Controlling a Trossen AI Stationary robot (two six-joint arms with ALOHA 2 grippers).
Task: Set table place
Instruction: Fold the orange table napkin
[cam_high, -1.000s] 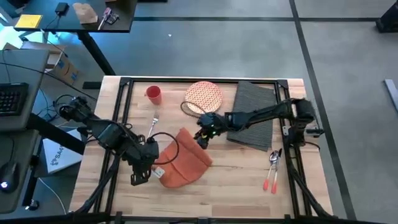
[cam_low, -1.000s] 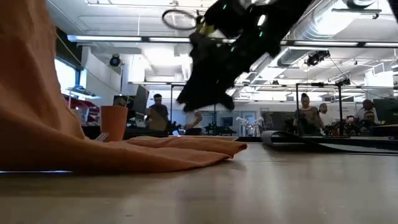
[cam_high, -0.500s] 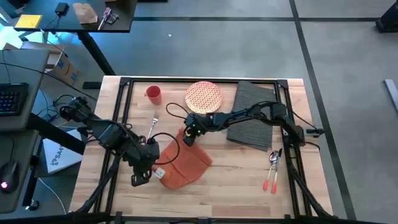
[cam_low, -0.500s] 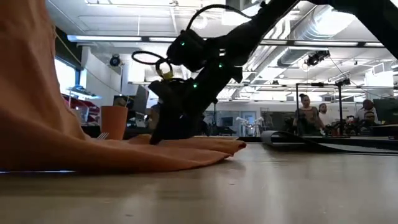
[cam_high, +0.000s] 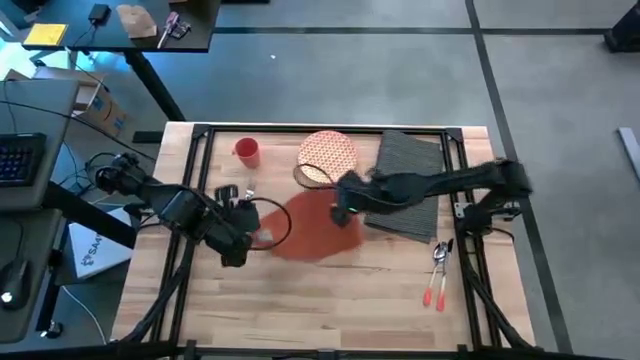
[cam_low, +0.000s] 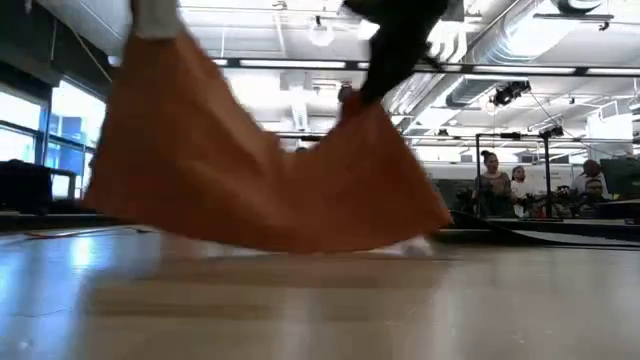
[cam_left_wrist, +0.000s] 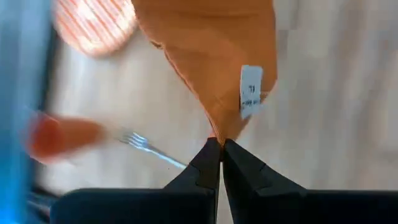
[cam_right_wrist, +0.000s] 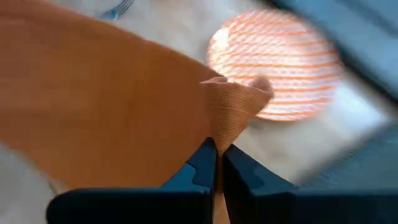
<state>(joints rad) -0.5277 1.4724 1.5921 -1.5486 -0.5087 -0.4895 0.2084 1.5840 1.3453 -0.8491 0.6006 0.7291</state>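
Holding the rust-orange napkin (cam_high: 315, 228) stretched between both arms, lifted off the table (cam_high: 330, 300) — that's where I am. My left gripper (cam_left_wrist: 219, 149) is pinched tight on one corner, right by the white care tag (cam_left_wrist: 250, 92); my right gripper (cam_right_wrist: 217, 153) is clamped on the opposite corner, which bunches up above the fingers. In the low view the cloth hangs like a tent, its lower edge just above the wood.

Risks as I judge them: both grips are thin corner pinches, so a tug from either arm could pull the fabric out. If the arms spread unevenly the napkin lands skewed or folded. The hanging edge could also drag over the fork (cam_high: 247, 190), which lies just beside the left gripper, or catch the patterned plate (cam_high: 327, 155), near the right gripper.

Placemat (cam_high: 405, 183), the place itself, lies at the table's far right part, under my right arm, with one edge just beside the plate. It sits off to the side of the right gripper, well apart from the left one; neither gripper touches it. Red cup (cam_high: 246, 151) stands at the far left, spoon (cam_high: 441, 255) and a red-handled utensil (cam_high: 433, 292) lie near the placemat's near edge. Nothing sits on the placemat yet, so setting looks barely begun.
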